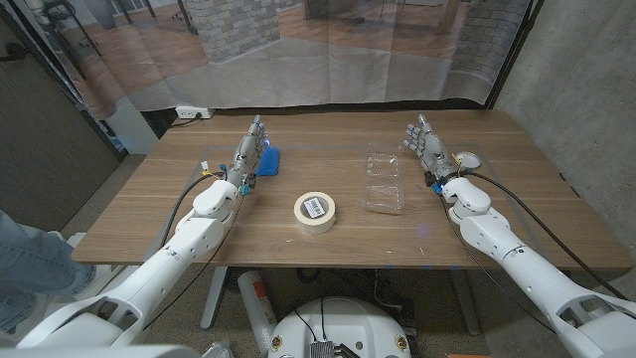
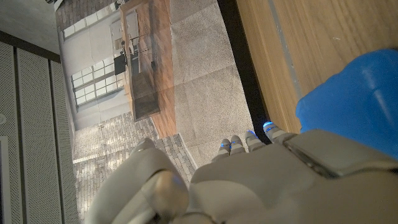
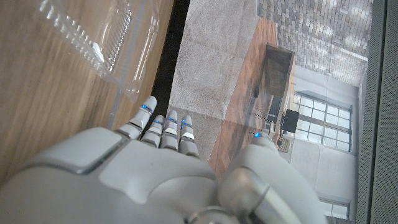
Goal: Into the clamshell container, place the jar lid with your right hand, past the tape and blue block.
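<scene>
— Where is the right hand [image 1: 425, 145], and how are its fingers?

— Near the table's far right corner, fingers straight and close side by side, reaching toward the far edge, with nothing in them. The right wrist view shows the same hand [image 3: 155, 174].

— And the white round jar lid [image 1: 467, 159]?

— Just beside that hand, on its outer side toward the right edge of the brown wooden table [image 1: 328, 239]. Touching or apart, I cannot tell.

— The clear plastic clamshell container [image 1: 384, 177]?

— On the hand's inner side, lying open; its far rim [image 3: 99, 43] shows near the fingertips.

— What lies beyond?

— A roll of cream masking tape [image 1: 314, 210] nearer the front edge at the middle, then the blue block [image 1: 268, 159] against the left hand [image 1: 250, 149], which is extended, fingers together, holding nothing.
</scene>
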Motion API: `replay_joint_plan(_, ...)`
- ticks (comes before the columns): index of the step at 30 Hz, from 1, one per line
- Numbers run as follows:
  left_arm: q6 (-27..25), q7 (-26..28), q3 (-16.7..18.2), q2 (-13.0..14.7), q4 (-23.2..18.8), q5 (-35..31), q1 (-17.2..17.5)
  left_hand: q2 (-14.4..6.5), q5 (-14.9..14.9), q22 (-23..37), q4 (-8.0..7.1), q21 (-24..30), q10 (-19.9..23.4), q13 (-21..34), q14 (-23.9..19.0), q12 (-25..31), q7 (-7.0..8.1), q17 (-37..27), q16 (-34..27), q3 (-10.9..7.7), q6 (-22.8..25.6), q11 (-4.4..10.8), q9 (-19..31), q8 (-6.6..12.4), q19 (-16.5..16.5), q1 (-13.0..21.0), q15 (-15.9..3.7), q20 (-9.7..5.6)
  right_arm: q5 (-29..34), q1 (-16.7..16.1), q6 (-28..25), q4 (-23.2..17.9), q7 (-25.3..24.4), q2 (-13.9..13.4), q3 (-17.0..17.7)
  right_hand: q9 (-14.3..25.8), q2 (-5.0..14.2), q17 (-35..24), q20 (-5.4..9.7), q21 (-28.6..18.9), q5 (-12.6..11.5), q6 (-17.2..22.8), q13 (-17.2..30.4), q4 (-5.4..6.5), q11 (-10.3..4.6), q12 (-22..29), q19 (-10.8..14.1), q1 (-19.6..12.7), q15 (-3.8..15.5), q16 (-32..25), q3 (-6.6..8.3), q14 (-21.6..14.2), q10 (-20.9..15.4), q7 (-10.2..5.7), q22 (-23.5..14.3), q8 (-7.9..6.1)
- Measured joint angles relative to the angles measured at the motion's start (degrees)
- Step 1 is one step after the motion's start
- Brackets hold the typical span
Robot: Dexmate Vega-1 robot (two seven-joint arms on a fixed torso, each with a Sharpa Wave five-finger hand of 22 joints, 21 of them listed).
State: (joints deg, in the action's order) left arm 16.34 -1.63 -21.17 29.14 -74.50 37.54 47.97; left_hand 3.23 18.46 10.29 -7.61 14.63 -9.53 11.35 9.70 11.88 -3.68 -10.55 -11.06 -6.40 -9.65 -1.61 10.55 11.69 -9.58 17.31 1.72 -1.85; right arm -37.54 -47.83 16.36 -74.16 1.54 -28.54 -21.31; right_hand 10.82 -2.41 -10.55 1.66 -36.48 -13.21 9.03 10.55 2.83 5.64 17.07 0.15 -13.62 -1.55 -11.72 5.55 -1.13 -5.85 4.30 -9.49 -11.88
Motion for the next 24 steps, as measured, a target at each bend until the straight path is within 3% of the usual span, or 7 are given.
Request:
replay_joint_plan(13, -1.04, 0.91, -0.10, -0.21, -0.41, -0.14, -0.28, -0.23, 0.45, -0.01, 0.01, 0.00, -0.19, -0.17, -0.01, 0.00, 0.00, 0.17, 0.00, 0.00, 0.01, -0.19, -0.01, 0.00, 0.01, 0.22, 0.00, 0.00, -0.60, 1.02, -0.23, 1.89, 0.40, 1.15, -0.30, -0.01, 0.31, 0.16, 0.09, 0.00, 0.00, 0.20, -0.16, -0.10, -0.10, 0.00, 0.53, -0.30, -0.09, 0.00, 0.10, -0.54, -0.74, 0.21, 0.00, 0.01)
replay_joint_plan(24, -1.38, 1.42, -0.52, -0.57, -0.41, -0.54, -0.38, -0.53, 0.45, -0.01, 0.01, 0.00, -0.20, -0.17, -0.01, 0.22, -0.31, 0.16, 0.01, 0.00, -0.30, -0.19, -0.01, 0.00, 0.01, 0.53, 0.00, 0.00, 0.11, 1.48, -0.32, 2.26, -0.09, 0.91, -0.41, -0.17, 0.99, 0.16, 0.18, 0.68, 0.00, 1.09, -0.16, -0.62, -0.60, 0.00, 1.05, -1.43, 0.53, 0.00, 0.62, -1.15, -1.24, -0.68, 0.01, 0.01)
